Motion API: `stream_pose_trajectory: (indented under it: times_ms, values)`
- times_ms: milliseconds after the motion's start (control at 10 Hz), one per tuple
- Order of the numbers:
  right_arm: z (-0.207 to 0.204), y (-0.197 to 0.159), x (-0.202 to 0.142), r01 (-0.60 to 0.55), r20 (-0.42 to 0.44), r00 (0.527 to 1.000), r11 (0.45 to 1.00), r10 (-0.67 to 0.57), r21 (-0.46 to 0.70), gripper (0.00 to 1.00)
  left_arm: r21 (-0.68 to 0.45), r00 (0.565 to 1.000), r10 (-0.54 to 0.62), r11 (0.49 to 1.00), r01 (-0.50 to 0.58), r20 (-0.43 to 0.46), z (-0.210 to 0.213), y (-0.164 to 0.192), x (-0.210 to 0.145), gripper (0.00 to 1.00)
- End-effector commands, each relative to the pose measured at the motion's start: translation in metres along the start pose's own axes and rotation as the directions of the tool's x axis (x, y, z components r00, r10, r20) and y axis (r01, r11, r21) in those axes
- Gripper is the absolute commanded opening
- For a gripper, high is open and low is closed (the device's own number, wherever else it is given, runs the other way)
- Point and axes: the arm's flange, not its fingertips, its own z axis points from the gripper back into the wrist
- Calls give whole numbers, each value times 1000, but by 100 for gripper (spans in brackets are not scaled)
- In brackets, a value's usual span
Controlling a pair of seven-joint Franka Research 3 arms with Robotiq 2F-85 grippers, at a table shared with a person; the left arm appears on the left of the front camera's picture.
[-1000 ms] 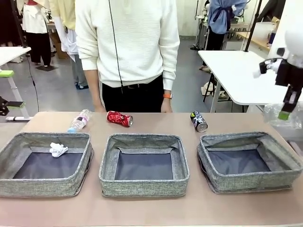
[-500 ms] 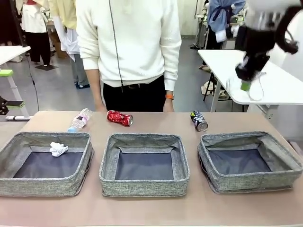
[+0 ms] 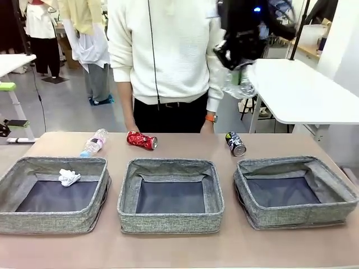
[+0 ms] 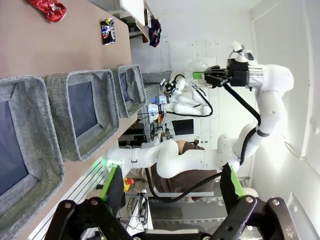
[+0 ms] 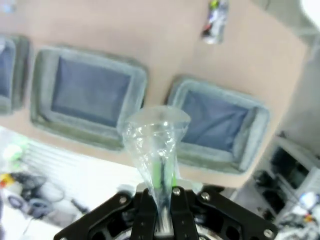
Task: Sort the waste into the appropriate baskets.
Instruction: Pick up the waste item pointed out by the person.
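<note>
Right hand (image 5: 160,194) clamped on crumpled clear plastic bag (image 5: 156,137), high above the desk (image 3: 179,148); I see left hand (image 4: 172,184) spread wide, empty.

1. No text, brand or number is readable in any view.
2. Dark can (image 3: 236,143) on the tabletop (image 3: 185,148): green and white marks, too small to read.
3. Red can (image 3: 141,140): dented, any print illegible.
4. Bottle (image 3: 94,142) lying on the tabletop: pink label, too small to read.
5. Crumpled clear bag (image 5: 155,132): blurred, nothing legible.
</note>
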Motion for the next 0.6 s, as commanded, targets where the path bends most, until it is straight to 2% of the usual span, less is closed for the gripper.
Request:
stream_pose_trajectory:
  times_ms: [0,200,400,500]
  values:
    - [39,70,20,-89,-1,996,966,91,-244,1,-15,1000,-1,1000,1,16,-2,-3,-1,100]
    - [65,116,35,-143,-20,989,931,145,-337,1,-15,1000,-1,1000,1,16,-2,-3,-1,100]
    - [71,129,45,-170,-43,985,926,165,-337,1,-15,1000,-1,1000,1,16,-2,-3,-1,100]
    - [43,116,3,-166,-9,985,938,172,-304,1,-15,1000,-1,1000,1,16,-2,-3,-1,100]
